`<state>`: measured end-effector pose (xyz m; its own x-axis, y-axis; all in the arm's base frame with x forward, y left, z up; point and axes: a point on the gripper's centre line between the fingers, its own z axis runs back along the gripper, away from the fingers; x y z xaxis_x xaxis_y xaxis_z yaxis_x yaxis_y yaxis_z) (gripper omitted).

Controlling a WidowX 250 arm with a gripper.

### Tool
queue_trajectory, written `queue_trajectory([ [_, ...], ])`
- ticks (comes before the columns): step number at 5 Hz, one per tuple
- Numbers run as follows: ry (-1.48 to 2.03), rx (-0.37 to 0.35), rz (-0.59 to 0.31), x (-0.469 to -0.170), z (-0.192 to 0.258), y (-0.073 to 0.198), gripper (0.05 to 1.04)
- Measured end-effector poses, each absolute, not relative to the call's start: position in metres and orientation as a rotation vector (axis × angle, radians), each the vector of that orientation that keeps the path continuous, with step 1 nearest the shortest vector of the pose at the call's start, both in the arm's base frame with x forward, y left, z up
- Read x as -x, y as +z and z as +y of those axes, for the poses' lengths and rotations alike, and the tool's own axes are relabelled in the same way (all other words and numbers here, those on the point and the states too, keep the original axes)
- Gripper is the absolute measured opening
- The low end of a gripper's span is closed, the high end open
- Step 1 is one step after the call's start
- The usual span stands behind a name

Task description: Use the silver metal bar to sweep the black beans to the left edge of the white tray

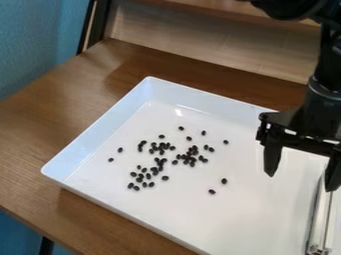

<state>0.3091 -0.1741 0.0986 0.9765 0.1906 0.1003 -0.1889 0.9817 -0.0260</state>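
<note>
We're likely pre-grasp here: pincer (299, 182) fingers apart, near the metal bar (322, 215), beans (165, 178) well aside; we'd need to align, then lower.

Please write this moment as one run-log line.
pincer: open, empty, above white tray | black beans: scattered in tray | metal tool: in tray, near pincer

We see a smooth, glossy white tray (96, 130), apparently plastic, with bright highlights on its inner wall. We note small, smooth-looking dark beans (165, 178) and a shiny metal utensil (322, 214). We find wood grain with a soft sheen on the table (60, 104), a finely rough wall (30, 45), and mostly matt, plastic-looking surfaces on the gripper (301, 182).
</note>
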Motion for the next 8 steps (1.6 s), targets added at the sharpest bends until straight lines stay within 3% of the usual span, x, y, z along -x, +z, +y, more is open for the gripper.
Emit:
queue_trajectory([
  [2,0.221,0.026,-0.080,-0.309,-0.186,0.082,1.000],
  [4,0.251,0.100,-0.081,-0.317,-0.202,0.080,1.000],
  [6,0.210,0.121,-0.089,-0.325,-0.210,0.073,1.000],
  [8,0.208,0.094,-0.048,-0.327,-0.215,0.051,1.000],
])
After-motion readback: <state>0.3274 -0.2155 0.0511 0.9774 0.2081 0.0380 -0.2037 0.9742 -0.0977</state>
